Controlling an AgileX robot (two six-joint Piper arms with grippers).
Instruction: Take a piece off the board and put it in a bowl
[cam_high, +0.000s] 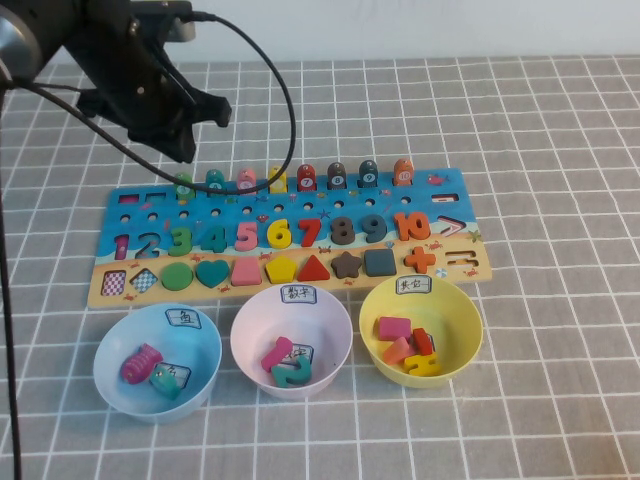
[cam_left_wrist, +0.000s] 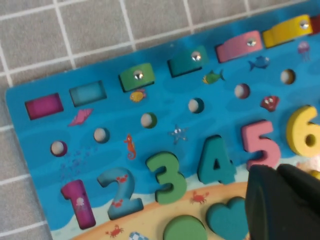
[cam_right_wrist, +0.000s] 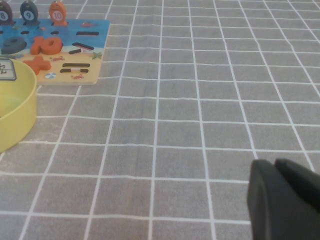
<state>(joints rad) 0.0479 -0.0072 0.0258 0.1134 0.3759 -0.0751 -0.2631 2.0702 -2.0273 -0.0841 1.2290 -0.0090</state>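
— Progress? Several pieces already in the three bowls (cam_high: 420, 290) along the near edge; most numbers, like the green 3 (cam_left_wrist: 167, 177), seated on the board (cam_high: 120, 200) mid-table.

— Grippers? Left gripper (cam_high: 185, 150) above the board's far-left corner, seemingly pressed together, empty. Right gripper (cam_right_wrist: 285, 200) off toward the right edge; closed.

Our left arm (cam_high: 120, 60) is matte black, built of blocky, angular housings, with a rounded grey joint (cam_high: 20, 40) at the upper left edge of the high view. Two thin black cables belong to it: one (cam_high: 275, 90) loops out in a wide arc, another (cam_high: 8, 300) hangs down the left edge. The left gripper (cam_high: 185, 150) ends above the board's far left corner. Our right gripper (cam_right_wrist: 285, 200) shows over bare cloth only as a smooth, rounded black shell.
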